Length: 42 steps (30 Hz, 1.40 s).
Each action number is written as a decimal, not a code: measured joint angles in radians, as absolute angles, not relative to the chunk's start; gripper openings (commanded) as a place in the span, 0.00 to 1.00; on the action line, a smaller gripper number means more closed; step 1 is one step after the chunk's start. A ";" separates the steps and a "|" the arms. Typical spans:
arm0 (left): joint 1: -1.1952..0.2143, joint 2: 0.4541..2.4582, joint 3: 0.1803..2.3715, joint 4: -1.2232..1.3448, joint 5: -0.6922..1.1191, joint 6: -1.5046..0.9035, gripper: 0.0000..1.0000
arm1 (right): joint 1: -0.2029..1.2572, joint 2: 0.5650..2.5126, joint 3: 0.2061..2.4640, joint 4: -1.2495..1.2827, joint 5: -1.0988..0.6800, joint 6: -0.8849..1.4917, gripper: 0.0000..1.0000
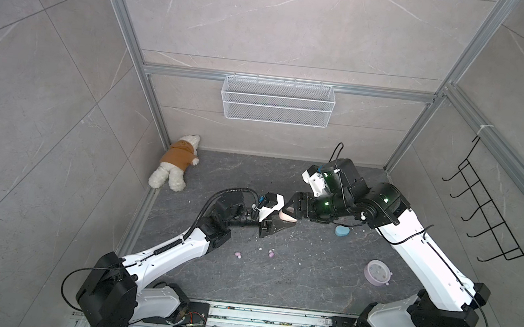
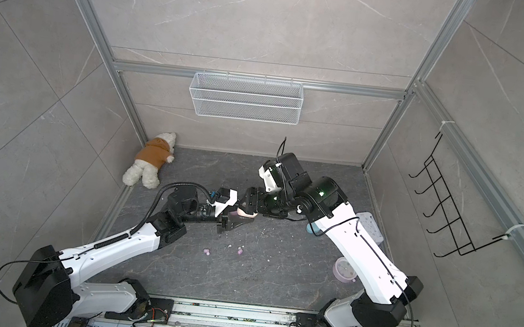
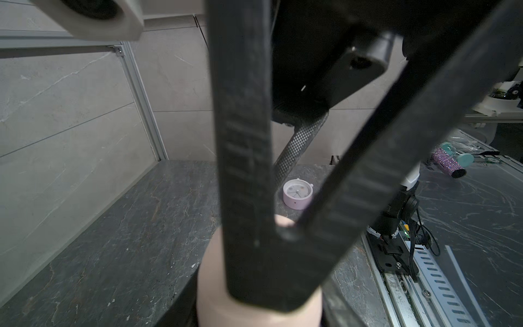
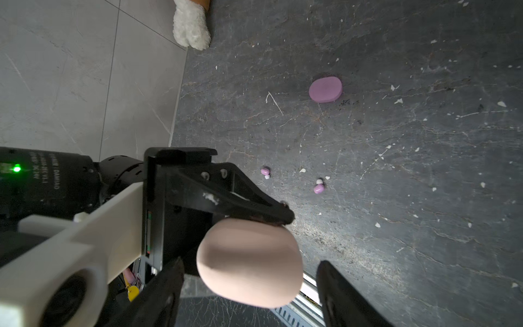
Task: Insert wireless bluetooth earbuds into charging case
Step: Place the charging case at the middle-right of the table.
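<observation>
Buds: lilac bud A [image 1: 237, 254] + lilac bud B [image 1: 271, 255] lie loose on dark tabletop [image 1: 307, 285], near each other, not touching. In R wrist view their white tips point roughly opposite ways. Peach/blue buds: none seen.
Peach case: peach case [image 4: 249, 254] is held off the table and looks closed. Left gripper [image 1: 282, 224] is clamped on one edge.
Right gripper: right gripper [image 4: 250, 264] has fingers wide apart, flanking the peach case w/o touching.
Key relation: both buds sit base-side of and below the grippers. B is almost under the left gripper, but only the R one is free.
Around: lilac case [image 4: 325, 89], blue case [image 1: 342, 230], lilac clock [image 1: 376, 272].
</observation>
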State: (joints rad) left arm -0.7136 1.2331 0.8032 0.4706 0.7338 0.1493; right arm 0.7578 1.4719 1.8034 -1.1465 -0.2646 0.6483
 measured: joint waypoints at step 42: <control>-0.714 1.187 0.777 0.391 0.659 0.138 0.89 | 0.707 1.465 1.692 -1.051 -0.252 0.651 0.54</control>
State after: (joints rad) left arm -0.7139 1.1873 0.7773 0.3912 0.6594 0.1379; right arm 0.7074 1.4647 1.6924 -1.0508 -0.2520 0.6514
